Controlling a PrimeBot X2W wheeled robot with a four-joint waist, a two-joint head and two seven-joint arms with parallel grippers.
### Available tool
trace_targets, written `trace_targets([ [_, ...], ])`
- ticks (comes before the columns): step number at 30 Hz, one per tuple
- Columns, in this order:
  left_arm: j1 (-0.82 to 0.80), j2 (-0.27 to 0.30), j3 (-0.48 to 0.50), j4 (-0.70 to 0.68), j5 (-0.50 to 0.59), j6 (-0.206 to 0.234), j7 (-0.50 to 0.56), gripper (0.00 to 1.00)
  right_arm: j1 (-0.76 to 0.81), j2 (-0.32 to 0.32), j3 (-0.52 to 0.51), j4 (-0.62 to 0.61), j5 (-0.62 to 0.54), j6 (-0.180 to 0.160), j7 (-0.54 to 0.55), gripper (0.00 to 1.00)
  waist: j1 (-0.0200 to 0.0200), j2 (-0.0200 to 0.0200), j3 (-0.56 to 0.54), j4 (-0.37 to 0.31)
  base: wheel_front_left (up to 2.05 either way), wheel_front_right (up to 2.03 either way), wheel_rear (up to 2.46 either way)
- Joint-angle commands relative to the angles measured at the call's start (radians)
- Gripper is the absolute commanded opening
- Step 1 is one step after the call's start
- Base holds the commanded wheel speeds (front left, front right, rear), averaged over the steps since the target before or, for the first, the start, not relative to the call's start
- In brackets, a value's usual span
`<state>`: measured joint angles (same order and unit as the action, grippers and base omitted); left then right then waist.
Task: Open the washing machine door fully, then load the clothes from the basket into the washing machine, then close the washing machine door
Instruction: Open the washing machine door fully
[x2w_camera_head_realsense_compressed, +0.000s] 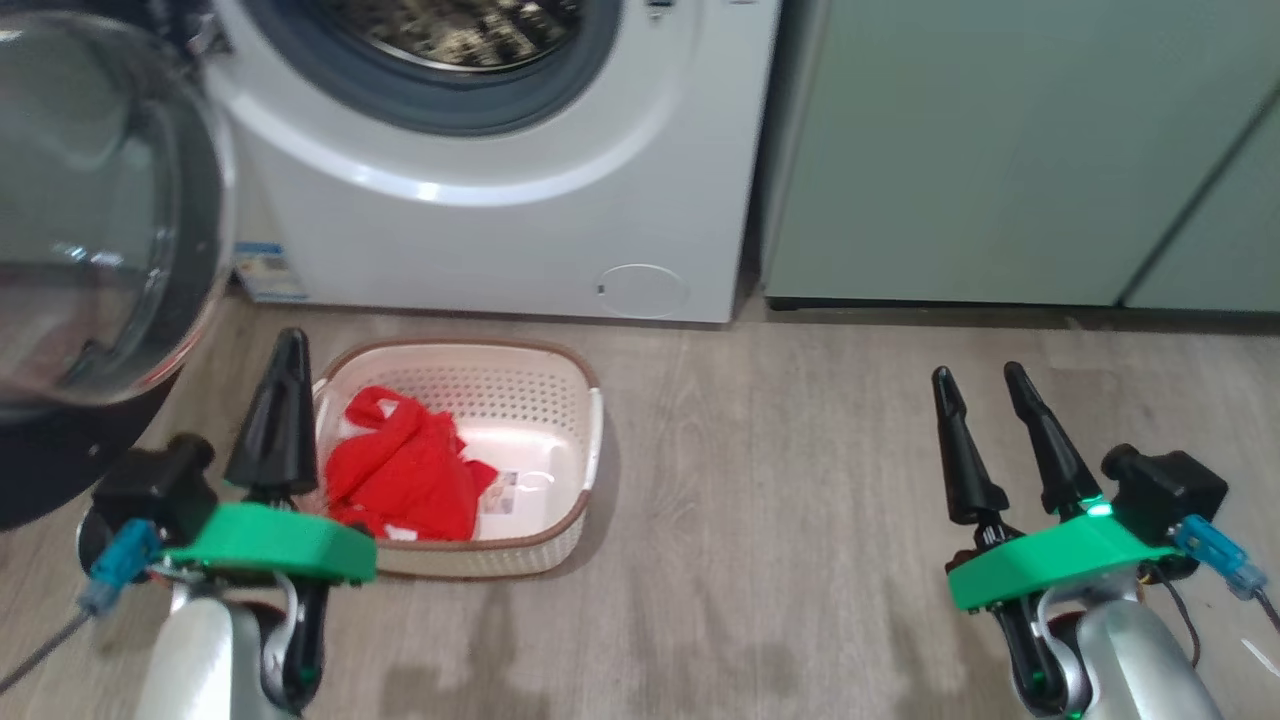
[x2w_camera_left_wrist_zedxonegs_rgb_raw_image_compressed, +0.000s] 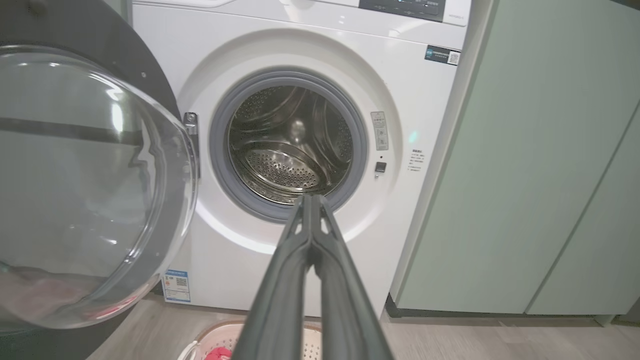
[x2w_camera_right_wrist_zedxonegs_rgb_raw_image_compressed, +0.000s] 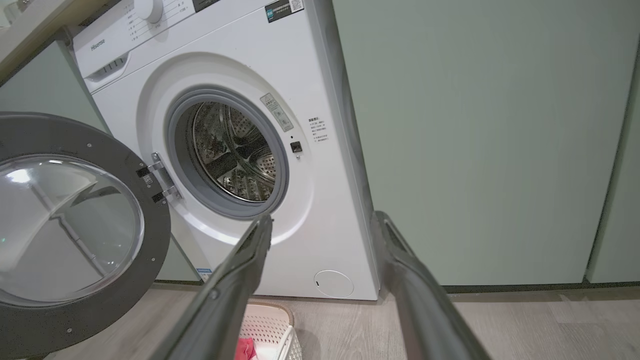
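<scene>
With the round black-rimmed glass door (x2w_camera_head_realsense_compressed: 90, 230) swung open at left, my left pincer (x2w_camera_head_realsense_compressed: 289, 347), pressed together, hovers beside the cream perforated basket (x2w_camera_head_realsense_compressed: 590, 440) holding red fabric clothes (x2w_camera_head_realsense_compressed: 410, 470), and my right pincer (x2w_camera_head_realsense_compressed: 977, 375) stands spread; loading looks due, calling for a downward grasp.

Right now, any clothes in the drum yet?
No, the drum shows bare steel inside, and the red clothes lie in the basket.

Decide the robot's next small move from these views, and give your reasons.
Probably open the left pincer and lower it onto the clothes: the washing machine door stands open, the red clothes lie in the basket, and this shut pincer hangs close by it.
</scene>
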<state>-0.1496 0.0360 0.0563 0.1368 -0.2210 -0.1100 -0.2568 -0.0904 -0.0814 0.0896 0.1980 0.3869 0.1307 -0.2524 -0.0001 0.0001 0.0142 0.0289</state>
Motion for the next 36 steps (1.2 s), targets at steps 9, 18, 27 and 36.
trace_targets([
  [9,0.064,0.014,-0.056,-0.092,-0.029,0.017,-0.005,0.0,0.013,0.011,-0.016,-0.066,-0.012,0.0,-0.009,1.0,0.0001,-0.0001,-0.004,-0.07,0.0,0.0,0.0],
  [18,0.105,0.014,-0.114,-0.078,-0.071,0.038,-0.005,1.0,0.027,0.019,-0.019,-0.066,-0.019,0.0,-0.009,1.0,0.0001,-0.0001,-0.004,-0.069,0.0,0.0,0.0],
  [27,0.104,0.014,-0.117,-0.068,-0.054,0.037,-0.005,1.0,0.026,0.022,-0.016,-0.062,-0.023,0.0,-0.009,1.0,0.0001,-0.0001,-0.006,-0.056,0.0,0.0,0.0],
  [36,0.109,0.014,-0.123,-0.043,-0.062,0.056,-0.005,1.0,0.025,0.024,-0.014,-0.057,-0.024,0.0,-0.009,1.0,0.0001,-0.0001,-0.013,-0.045,0.0,0.0,0.0],
])
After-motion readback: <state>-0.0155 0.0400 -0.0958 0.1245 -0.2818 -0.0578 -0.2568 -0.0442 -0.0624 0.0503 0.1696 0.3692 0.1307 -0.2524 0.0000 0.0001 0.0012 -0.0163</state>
